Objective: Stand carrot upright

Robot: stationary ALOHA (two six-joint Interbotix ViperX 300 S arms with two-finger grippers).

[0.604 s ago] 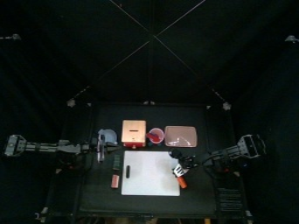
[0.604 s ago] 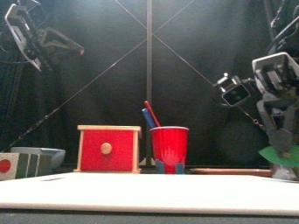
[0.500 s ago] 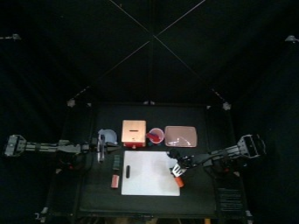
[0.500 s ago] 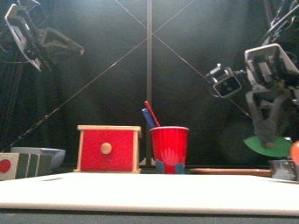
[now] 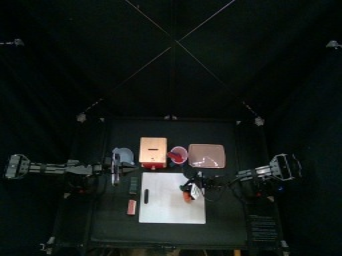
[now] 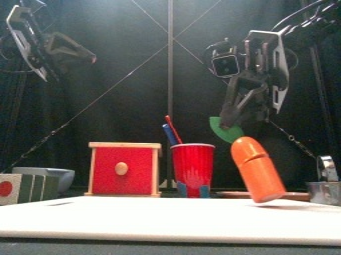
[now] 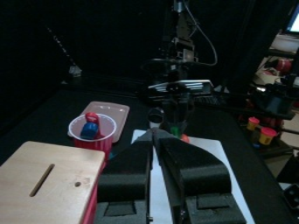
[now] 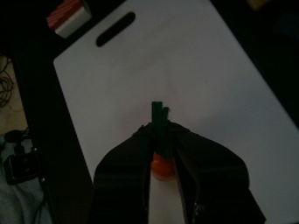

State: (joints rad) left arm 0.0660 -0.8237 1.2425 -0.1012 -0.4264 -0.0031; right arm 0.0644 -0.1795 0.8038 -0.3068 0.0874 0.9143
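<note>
While the right gripper (image 6: 244, 118), jaws half closed on the leafy green top, holds the single small orange tapered plastic carrot (image 6: 254, 170) right of centre in the front view, its tip hangs over the one white rectangular cutting board (image 5: 171, 202), presumably for setting upright. Left gripper (image 7: 156, 162) rests with jaws nearly together, holding nothing.

Two black arms (image 5: 60, 168), looping cables, smooth black jaws

Open white sheet (image 5: 171, 200) below hand (image 6: 240, 125)
</note>
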